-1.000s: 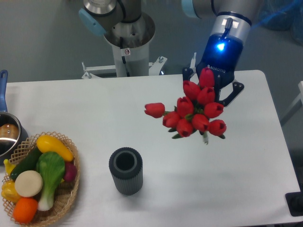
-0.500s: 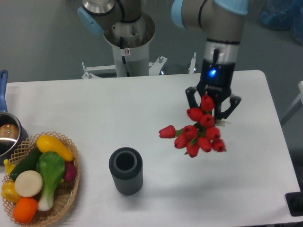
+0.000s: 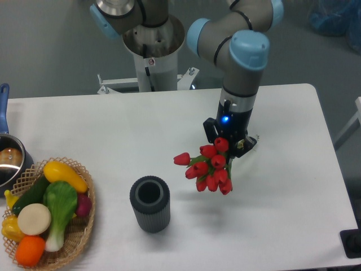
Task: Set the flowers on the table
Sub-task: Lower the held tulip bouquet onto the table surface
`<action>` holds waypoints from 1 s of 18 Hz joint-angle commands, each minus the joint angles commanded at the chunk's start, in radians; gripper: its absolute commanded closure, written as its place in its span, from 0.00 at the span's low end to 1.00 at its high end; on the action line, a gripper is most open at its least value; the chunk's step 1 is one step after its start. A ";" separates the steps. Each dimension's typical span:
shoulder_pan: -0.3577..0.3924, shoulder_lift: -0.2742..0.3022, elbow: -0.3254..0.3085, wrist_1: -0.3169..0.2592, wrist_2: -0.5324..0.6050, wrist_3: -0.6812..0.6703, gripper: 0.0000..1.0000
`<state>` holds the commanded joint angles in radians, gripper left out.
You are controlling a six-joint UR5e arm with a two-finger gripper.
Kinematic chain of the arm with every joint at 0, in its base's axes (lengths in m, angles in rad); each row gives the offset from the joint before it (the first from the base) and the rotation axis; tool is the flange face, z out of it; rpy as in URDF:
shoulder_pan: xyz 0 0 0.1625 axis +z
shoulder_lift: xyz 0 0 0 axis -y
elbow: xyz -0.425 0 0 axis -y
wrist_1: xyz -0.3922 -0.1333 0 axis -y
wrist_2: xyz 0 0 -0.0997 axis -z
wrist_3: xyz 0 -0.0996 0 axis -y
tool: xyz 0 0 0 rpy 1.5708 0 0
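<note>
Your black two-finger gripper (image 3: 228, 148) points down and is closed on the stems of the bunch of red tulip buds with green leaves (image 3: 208, 169). The stems are mostly hidden behind the buds, so you cannot see exactly where the fingers press. A small blue light shines on the gripper body just above the flowers.

The red tulip bunch hangs under the gripper, with the buds spread toward the camera and one bud standing out to the left side. You can see a soft shadow under it on the large white table top with rounded corners (image 3: 293, 214), but whether the bunch touches the surface cannot be told from this view.

The grey arm with light blue joint caps (image 3: 242, 53) goes up from the gripper and bends back toward its round base at the far edge of the table.

To the left of the flowers and a little nearer to the camera, the dark ribbed cylindrical vase (image 3: 150, 204) stands upright, apart from the bunch. Further left, at the table edge, the woven wicker basket (image 3: 82, 234) holds colourful toy vegetables and fruit (image 3: 48, 206). Just behind the basket there is a metal pot with a blue handle (image 3: 8, 155).
</note>
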<state>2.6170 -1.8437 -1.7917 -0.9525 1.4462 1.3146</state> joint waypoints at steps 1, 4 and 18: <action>-0.008 -0.017 0.000 0.000 0.026 0.008 0.64; -0.020 -0.046 0.008 0.004 0.056 0.011 0.63; -0.048 -0.140 0.002 0.014 0.057 0.002 0.59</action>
<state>2.5694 -1.9834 -1.7902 -0.9388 1.5033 1.3161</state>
